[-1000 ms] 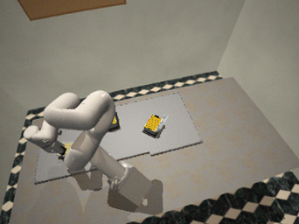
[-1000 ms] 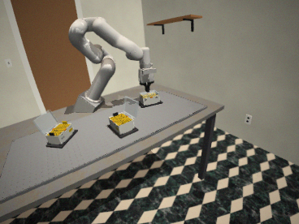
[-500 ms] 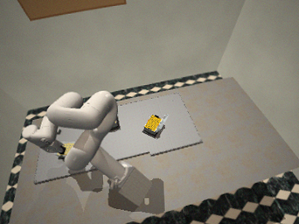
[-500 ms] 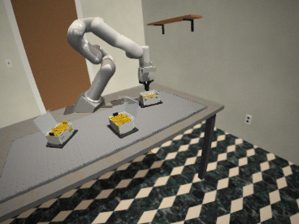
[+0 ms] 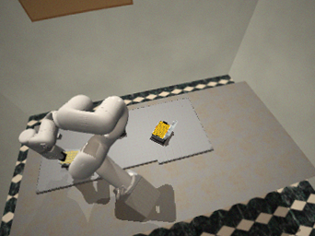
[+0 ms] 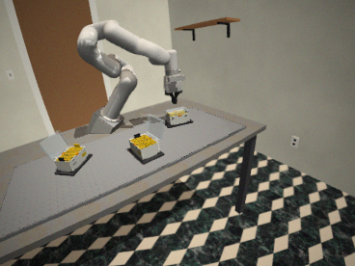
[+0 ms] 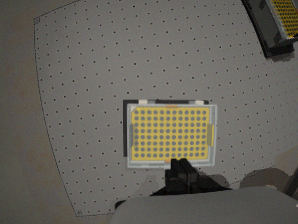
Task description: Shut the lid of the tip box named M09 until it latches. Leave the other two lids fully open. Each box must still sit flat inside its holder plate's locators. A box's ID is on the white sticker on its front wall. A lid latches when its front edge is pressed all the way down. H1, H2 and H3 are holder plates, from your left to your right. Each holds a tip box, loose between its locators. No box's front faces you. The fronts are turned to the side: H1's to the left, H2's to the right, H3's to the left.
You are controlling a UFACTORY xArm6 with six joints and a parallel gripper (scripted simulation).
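Three tip boxes with yellow tips stand in a row on the grey perforated mat (image 6: 212, 126) (image 5: 188, 123) (image 7: 80, 63). In the exterior view the near box (image 6: 73, 159) and the middle box (image 6: 145, 144) (image 5: 162, 130) (image 7: 280, 10) have their lids standing up. The far box (image 6: 176, 116) (image 7: 172, 133) (image 5: 71, 156) shows no raised lid; a pale frame lies flat over its tips. My gripper (image 6: 173, 100) (image 7: 177, 170) is shut and empty. It hangs a little above this far box, over one long edge. No sticker can be read.
The arm's base (image 6: 103, 121) (image 5: 140, 201) sits on the table behind the mat. The arm hides part of the mat in the top view. A shelf (image 6: 207, 23) hangs on the wall. The table edge (image 6: 241, 137) lies close to the mat.
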